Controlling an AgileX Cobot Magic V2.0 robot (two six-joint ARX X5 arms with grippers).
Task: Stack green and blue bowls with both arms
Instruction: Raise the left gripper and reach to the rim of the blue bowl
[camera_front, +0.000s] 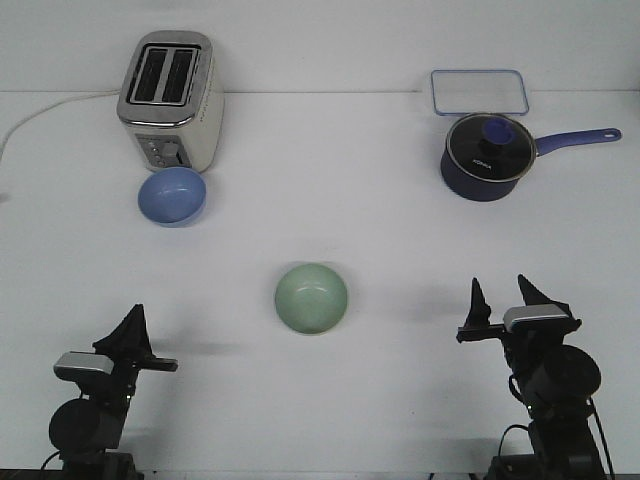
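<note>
The pale green bowl (311, 297) sits upright and empty in the middle of the white table. The light blue bowl (172, 195) sits at the back left, tilted a little, right in front of the toaster. My left gripper (133, 330) hangs low at the front left, well apart from both bowls; its fingers overlap from this angle, so I cannot see the gap. My right gripper (503, 300) is at the front right, open and empty, level with the green bowl and well to its right.
A silver toaster (168, 100) stands at the back left, its white cord trailing left. A dark navy saucepan (485, 155) with a glass lid and long handle stands at the back right, with a clear container lid (479, 92) behind it.
</note>
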